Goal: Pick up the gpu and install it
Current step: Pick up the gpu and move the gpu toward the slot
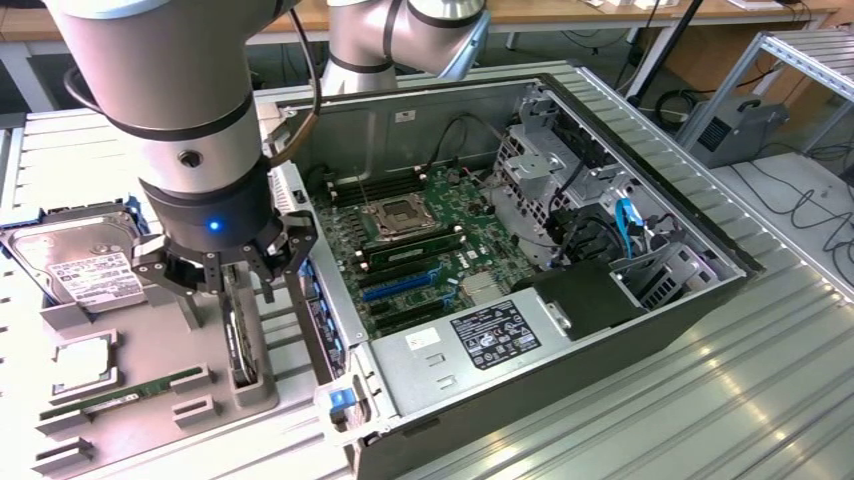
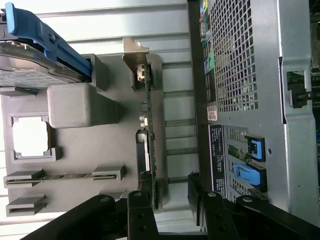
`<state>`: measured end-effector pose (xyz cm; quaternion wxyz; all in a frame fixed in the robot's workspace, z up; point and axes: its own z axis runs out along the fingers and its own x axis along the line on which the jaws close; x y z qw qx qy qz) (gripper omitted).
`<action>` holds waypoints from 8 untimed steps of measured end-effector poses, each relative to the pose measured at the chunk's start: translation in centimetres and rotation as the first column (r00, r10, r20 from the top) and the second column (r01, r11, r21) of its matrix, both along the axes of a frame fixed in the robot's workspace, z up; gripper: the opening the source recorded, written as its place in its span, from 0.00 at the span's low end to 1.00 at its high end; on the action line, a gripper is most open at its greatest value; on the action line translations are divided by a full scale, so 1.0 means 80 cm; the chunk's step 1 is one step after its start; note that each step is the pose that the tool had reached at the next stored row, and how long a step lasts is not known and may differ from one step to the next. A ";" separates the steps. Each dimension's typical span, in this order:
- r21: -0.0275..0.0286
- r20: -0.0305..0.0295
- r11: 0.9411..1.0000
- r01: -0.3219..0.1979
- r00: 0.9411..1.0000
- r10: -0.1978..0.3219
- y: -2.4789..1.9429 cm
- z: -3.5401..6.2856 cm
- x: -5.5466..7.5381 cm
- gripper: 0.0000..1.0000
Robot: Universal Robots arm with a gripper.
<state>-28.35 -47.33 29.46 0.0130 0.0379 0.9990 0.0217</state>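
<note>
- We see the gpu (image 1: 242,335) standing on its long edge in a slot of the grey fixture tray (image 1: 140,335), along the tray side nearest the PC case (image 1: 641,330). It is outside the case.
- Wrist view has the gpu (image 2: 148,125) edge-on, with its silver bracket (image 2: 136,55) at the end far from the gripper.
- The gripper (image 1: 230,285) hangs right over the card with its jaws spread wide, one finger on each side, gripping nothing.
- In the wrist view the gripper (image 2: 169,200) straddles the card's near end. The card edge sits closer to one finger; we can't tell if they touch.
- On the same tray are the memory stick (image 1: 120,392) in its cradle, a CPU chip (image 1: 83,360) in a square pocket, and the hard drive (image 1: 87,265) at the far end.
- The case lies open on the slatted metal table (image 1: 761,400), with the motherboard (image 1: 414,235) exposed and its blue slots (image 1: 398,288) facing up.
</note>
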 end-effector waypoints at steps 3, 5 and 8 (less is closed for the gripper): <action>0.000 0.000 1.000 0.000 1.000 0.000 0.0000 -0.001 0.000 0.42; 0.000 0.000 1.000 0.000 1.000 0.000 0.0000 -0.002 0.000 0.42; 0.000 0.000 1.000 0.000 1.000 0.000 0.0000 -0.002 0.000 0.42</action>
